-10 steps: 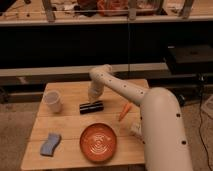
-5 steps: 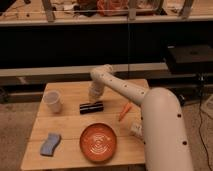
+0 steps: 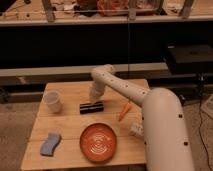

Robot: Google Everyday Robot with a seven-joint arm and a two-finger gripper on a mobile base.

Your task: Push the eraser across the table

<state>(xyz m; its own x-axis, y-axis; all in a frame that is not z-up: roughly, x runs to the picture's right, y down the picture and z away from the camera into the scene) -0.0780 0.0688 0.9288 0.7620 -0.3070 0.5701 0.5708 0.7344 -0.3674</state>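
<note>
Your robot's white arm [image 3: 127,90] rises from the bulky body at 4 o'clock of the scene. It reaches toward 10 o'clock over the light-brown slatted wooden worktop [image 3: 70,122], bends at a rounded elbow and turns its wrist downward. The pincer [image 3: 95,96] hangs at the end of that wrist, just at 12 o'clock of the small black oblong eraser [image 3: 91,107]. You cannot tell whether it touches the bar, but the pincer is shut. The eraser lies flat near the worktop's middle, its long side running 9 to 3 o'clock.

Against the frames from a second and half a second ago, the arm holds much the same pose and the eraser sits in nearly the same spot.

At 9 o'clock of the eraser stands a white cup [image 3: 52,101]. At 3 o'clock lies an orange carrot-like stick [image 3: 125,111], at 6 o'clock a round orange-red plate [image 3: 99,142], and at 7 o'clock a light-blue wavy sponge [image 3: 50,144]. A small pale object [image 3: 136,130] beside the arm is partly hidden and cannot be identified. The arm covers the worktop's 3 o'clock edge.
</note>
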